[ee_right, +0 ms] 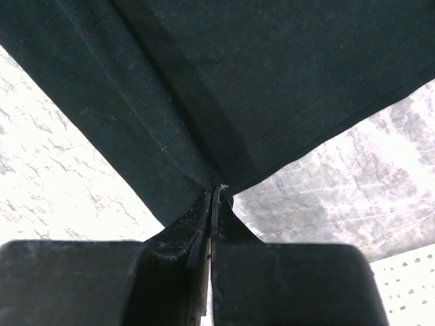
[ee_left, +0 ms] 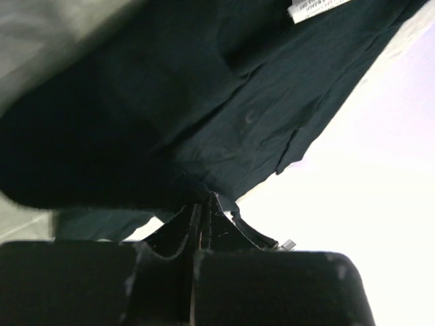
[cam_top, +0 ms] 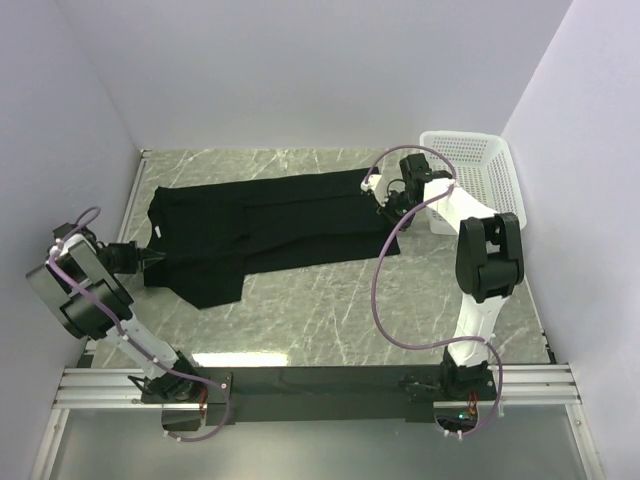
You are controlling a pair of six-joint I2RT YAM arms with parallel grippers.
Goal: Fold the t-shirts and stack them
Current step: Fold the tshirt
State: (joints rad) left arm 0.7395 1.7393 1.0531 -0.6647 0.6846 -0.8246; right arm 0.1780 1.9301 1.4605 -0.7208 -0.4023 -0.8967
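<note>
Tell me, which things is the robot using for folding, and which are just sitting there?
For the job: black t-shirt, left claw and right claw, both pinching it.
Just sitting there: white basket.

Cut off by the top and left edges of the left wrist view: plain black short-sleeved cloth t-shirt. Cut by that same top edge: small white sewn-in label, print too small to read. Blurs to a pale smear at upper left: grey-veined marble table. Washes out to white glare at right. Hidden inside the closed jaws of the black two-finger left gripper and right gripper: the pinched cloth. Shows only as a corner at the right wrist view's lower right edge: white perforated plastic basket. Partly hidden behind the right arm from above.
</note>
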